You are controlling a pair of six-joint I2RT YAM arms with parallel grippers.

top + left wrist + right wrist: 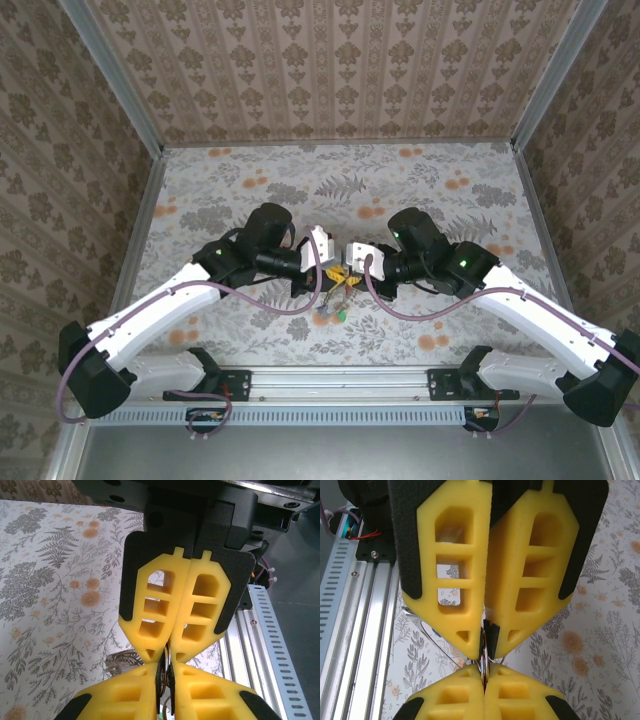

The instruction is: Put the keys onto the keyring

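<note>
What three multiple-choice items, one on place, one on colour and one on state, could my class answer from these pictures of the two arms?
1. Where do the left gripper and the right gripper meet?
A. above the middle of the table
B. at its back left corner
C. beyond its right edge

2. What colour are the fingers of the jaws?
A. blue
B. yellow
C. white

3. How do the two pairs of jaws stand at the keyring?
A. both wide open beside it
B. one open, one shut
C. both shut on it

Key:
1 A: the top view shows them tip to tip over mid-table.
2 B: both wrist views show yellow fingers.
3 B: the right pair is shut on the thin ring, the left still slightly open.
</note>
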